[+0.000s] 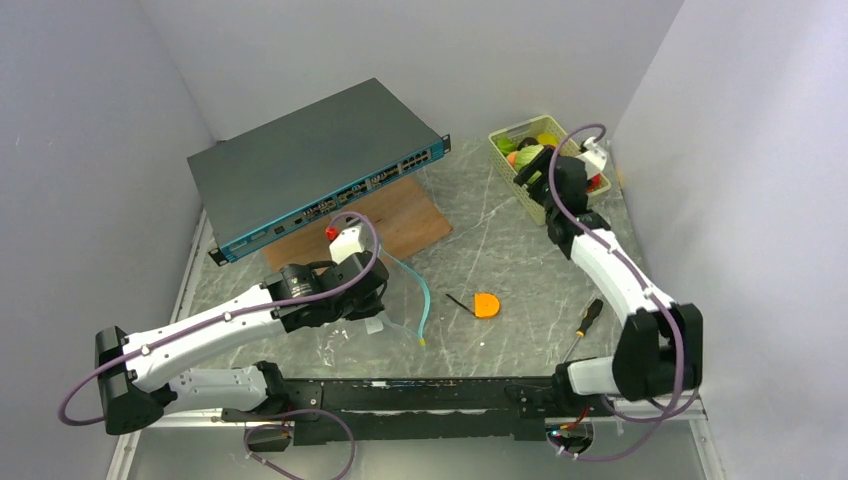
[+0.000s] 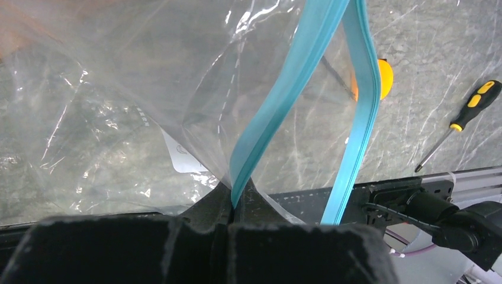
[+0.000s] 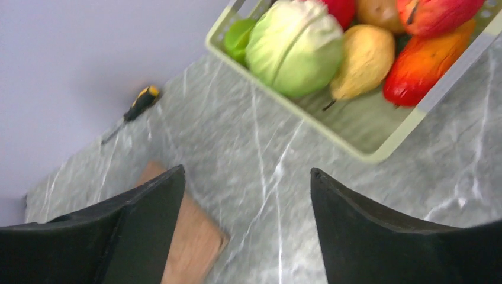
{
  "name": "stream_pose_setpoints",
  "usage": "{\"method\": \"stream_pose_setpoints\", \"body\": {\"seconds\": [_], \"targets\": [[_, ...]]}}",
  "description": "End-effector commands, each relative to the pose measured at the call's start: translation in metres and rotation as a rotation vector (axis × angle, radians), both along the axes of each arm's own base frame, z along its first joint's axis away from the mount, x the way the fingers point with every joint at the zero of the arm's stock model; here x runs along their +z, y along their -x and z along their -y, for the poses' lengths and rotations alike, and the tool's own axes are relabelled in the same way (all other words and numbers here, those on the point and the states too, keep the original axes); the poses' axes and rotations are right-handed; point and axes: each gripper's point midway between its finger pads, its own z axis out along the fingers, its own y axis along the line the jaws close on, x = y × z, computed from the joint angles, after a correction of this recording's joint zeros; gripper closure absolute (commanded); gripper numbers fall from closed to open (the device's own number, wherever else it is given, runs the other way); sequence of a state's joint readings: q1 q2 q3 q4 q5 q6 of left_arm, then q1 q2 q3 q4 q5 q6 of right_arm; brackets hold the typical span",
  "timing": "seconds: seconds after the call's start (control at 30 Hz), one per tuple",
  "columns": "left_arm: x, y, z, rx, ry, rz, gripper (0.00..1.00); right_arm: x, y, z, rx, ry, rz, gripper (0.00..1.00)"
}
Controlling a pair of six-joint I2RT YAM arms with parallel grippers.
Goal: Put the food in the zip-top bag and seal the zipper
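Nearest the lens, black fingers of the left gripper (image 2: 237,201) — clamped tight on the zipper (image 2: 296,77), no gap between them. Pinches one lip of the teal strip only, other lip bowed away to the right, mouth of the zip-top bag (image 2: 148,77) gaping. Likely held that way to keep an opening ready for loading. Bag lifted off the table at the pinch, clear film draped to the left, white label low near the fingers. Nothing visible inside.

Right gripper (image 3: 245,177) spread wide, holding nothing, hovering just short of the pale green basket (image 3: 367,155) at the far right corner — reads as lining up for a first pick. Most food in that basket: green cabbage (image 3: 293,47) nearest the fingers, yellowish pear (image 3: 361,56) beside it, red apple (image 3: 432,15), orange-red piece (image 3: 423,74) against the rim. Small orange item (image 1: 486,304) loose mid-table, between bag and screwdriver (image 1: 588,318).

Surface: grey marbled table (image 1: 500,250), white veins. Wooden board (image 1: 395,220) and flat network switch (image 1: 315,160) at far left. Plain pale walls on three sides.
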State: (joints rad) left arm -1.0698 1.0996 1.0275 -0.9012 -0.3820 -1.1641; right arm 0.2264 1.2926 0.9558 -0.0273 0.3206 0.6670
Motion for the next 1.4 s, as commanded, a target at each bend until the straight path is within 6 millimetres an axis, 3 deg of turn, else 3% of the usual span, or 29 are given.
{"method": "stream_pose_setpoints", "body": {"seconds": [0.0, 0.03, 0.23, 0.43, 0.63, 0.8, 1.03, 1.2, 1.27, 1.37], "targets": [[0.02, -0.002, 0.012, -0.027, 0.066, 0.013, 1.0, 0.035, -0.046, 0.029, -0.021, -0.094, 0.134, 0.07], [0.02, -0.001, 0.013, -0.029, 0.065, 0.01, 1.0, 0.038, -0.055, 0.035, -0.012, -0.104, 0.152, 0.01], [0.016, -0.001, 0.01, -0.002, 0.044, -0.01, 1.0, 0.011, -0.104, 0.071, 0.0, -0.128, 0.078, 0.0], [0.016, -0.003, 0.009, 0.024, 0.083, 0.005, 1.0, -0.017, -0.147, 0.075, 0.066, -0.101, 0.015, 0.0], [0.013, -0.002, 0.008, 0.034, 0.089, 0.003, 1.0, -0.048, -0.175, 0.069, 0.153, -0.063, -0.058, 0.0], [0.013, -0.006, 0.003, 0.048, 0.054, 0.0, 1.0, -0.072, -0.173, 0.078, 0.12, -0.023, -0.1, 0.0], [0.01, -0.016, 0.004, 0.068, 0.01, -0.003, 1.0, -0.1, -0.171, 0.066, 0.146, -0.019, -0.161, 0.0], [0.007, -0.013, 0.003, 0.073, 0.016, -0.021, 1.0, -0.099, -0.171, 0.054, 0.165, 0.009, -0.165, 0.0], [0.008, -0.011, 0.002, 0.082, 0.031, -0.03, 1.0, -0.097, -0.171, 0.051, 0.171, -0.007, -0.152, 0.04], [0.006, -0.007, 0.001, 0.101, 0.07, -0.041, 1.0, -0.099, -0.173, 0.044, 0.18, -0.023, -0.147, 0.17]]}}
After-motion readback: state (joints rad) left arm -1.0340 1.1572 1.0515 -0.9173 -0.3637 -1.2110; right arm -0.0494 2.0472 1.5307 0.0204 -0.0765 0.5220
